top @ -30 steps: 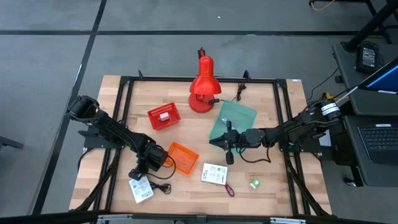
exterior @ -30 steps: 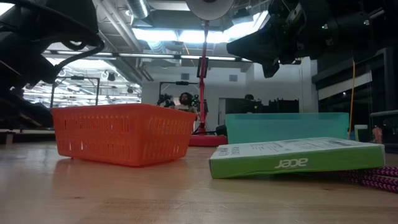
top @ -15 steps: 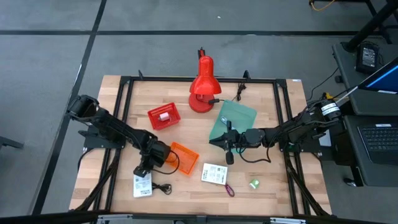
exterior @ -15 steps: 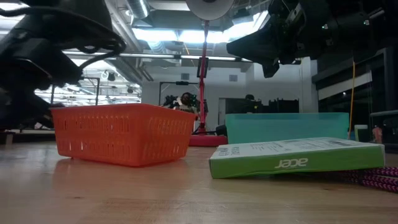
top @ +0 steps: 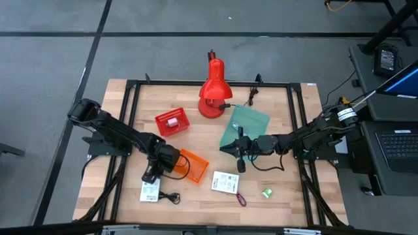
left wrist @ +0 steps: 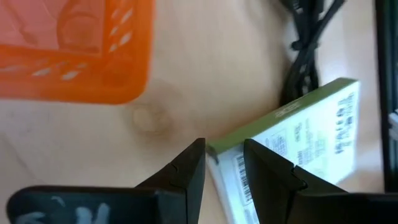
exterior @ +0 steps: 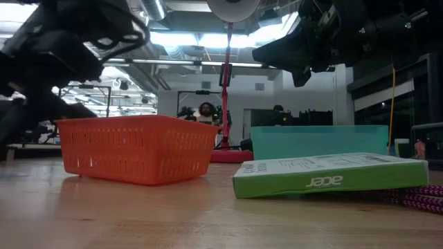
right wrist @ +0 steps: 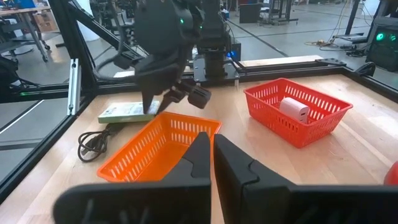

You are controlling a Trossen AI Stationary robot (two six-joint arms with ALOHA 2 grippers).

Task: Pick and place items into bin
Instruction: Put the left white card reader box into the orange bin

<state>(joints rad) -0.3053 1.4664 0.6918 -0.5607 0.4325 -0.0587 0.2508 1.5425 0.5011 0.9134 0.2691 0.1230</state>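
1. The left gripper [left wrist: 224,163] has its two dark fingers a little apart, straddling the corner of a flat white-and-green box [left wrist: 292,143]. They look closed onto its edge, though whether it is off the wood is hard to tell.
2. That box [top: 150,191] is near the table's [top: 287,196] front-left corner, with a black coiled cable [top: 171,196] just beside it. The orange basket [top: 192,165] stands close by toward the middle, probably where the box is bound.
3. The left arm reaches from the left edge diagonally toward the front, wrist bent down over the box.
4. The right gripper [right wrist: 212,155] is shut and empty, hovering near the table's middle above a green bin [top: 247,124] (apparently waiting), its arm stretched in from the right edge.
5. A second white box [top: 226,182], a purple strap [top: 240,199] and a small green piece [top: 266,192] lie loose along the front edge.
6. A red basket [top: 172,123], holding a small pale item [right wrist: 293,110], and a red lamp [top: 213,91] sit toward the back edge.
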